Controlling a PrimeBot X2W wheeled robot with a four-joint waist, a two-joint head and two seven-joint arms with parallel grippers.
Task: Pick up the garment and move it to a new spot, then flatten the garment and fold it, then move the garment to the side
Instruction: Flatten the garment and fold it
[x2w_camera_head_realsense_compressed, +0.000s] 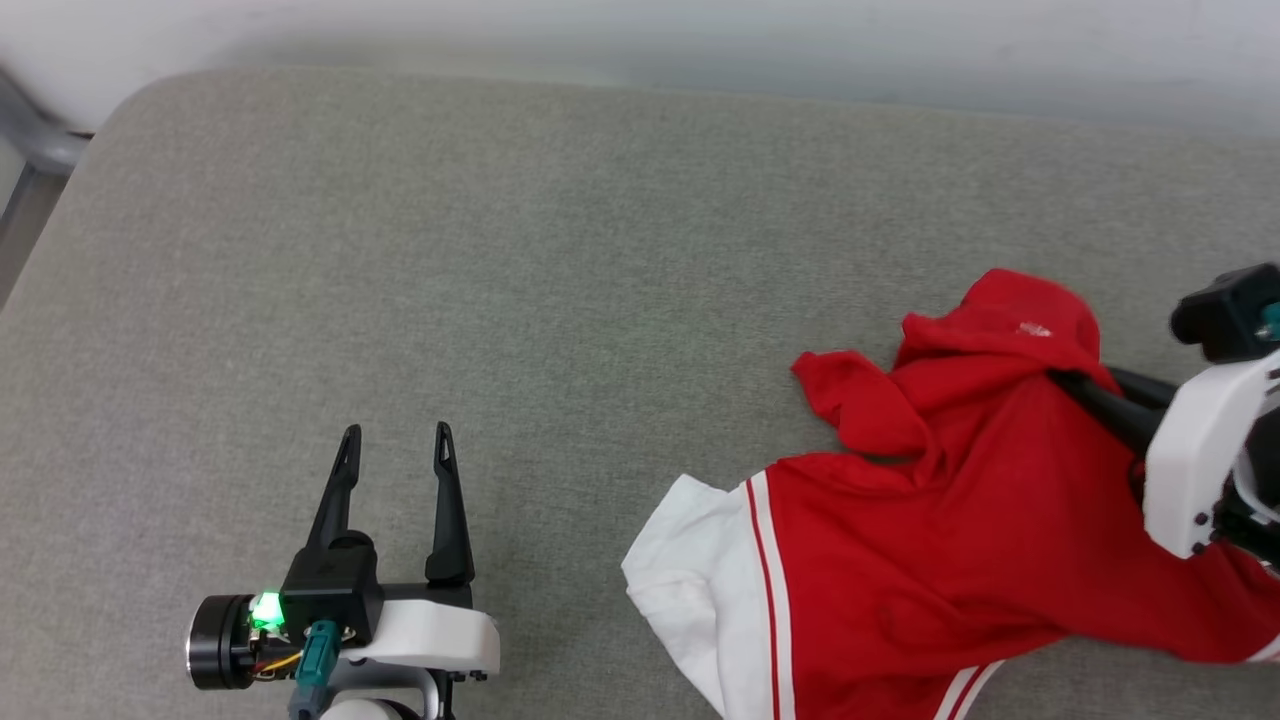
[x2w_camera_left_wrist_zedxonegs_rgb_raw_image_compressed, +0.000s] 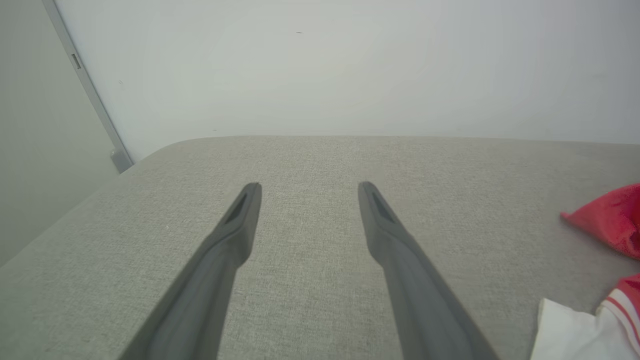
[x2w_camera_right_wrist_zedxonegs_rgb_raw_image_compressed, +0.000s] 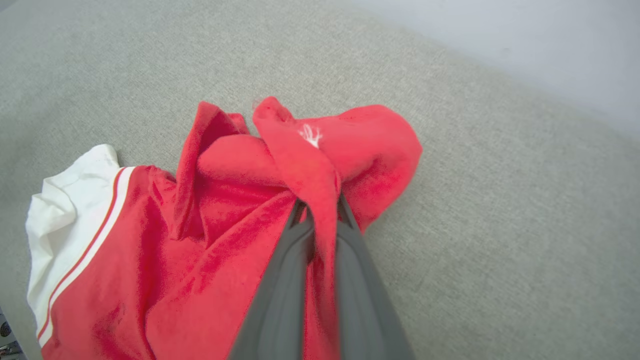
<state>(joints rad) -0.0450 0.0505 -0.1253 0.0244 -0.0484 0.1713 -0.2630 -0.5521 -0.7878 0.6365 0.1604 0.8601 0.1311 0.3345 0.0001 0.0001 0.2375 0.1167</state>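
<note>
The garment (x2w_camera_head_realsense_compressed: 930, 520) is a red jersey with a white side panel and red-striped trim, lying crumpled at the right of the grey padded surface. A fold of the garment (x2w_camera_right_wrist_zedxonegs_rgb_raw_image_compressed: 320, 170) is pinched between the fingers of my right gripper (x2w_camera_right_wrist_zedxonegs_rgb_raw_image_compressed: 320, 210), which is shut on it. From the head camera, my right gripper (x2w_camera_head_realsense_compressed: 1075, 382) reaches in from the right edge, its fingertips buried in red cloth. At the lower left my left gripper (x2w_camera_head_realsense_compressed: 395, 435) stands open and empty, well clear of the cloth. Between the fingers of my left gripper (x2w_camera_left_wrist_zedxonegs_rgb_raw_image_compressed: 309, 187) lies bare fabric surface, with the garment (x2w_camera_left_wrist_zedxonegs_rgb_raw_image_compressed: 607, 220) at the right edge.
The grey padded surface (x2w_camera_head_realsense_compressed: 560, 250) stretches wide to the left and back, with a rounded far-left corner. A pale wall (x2w_camera_left_wrist_zedxonegs_rgb_raw_image_compressed: 350, 65) runs behind it. A grey metal post (x2w_camera_left_wrist_zedxonegs_rgb_raw_image_compressed: 90, 95) stands at the far left beyond the surface's edge.
</note>
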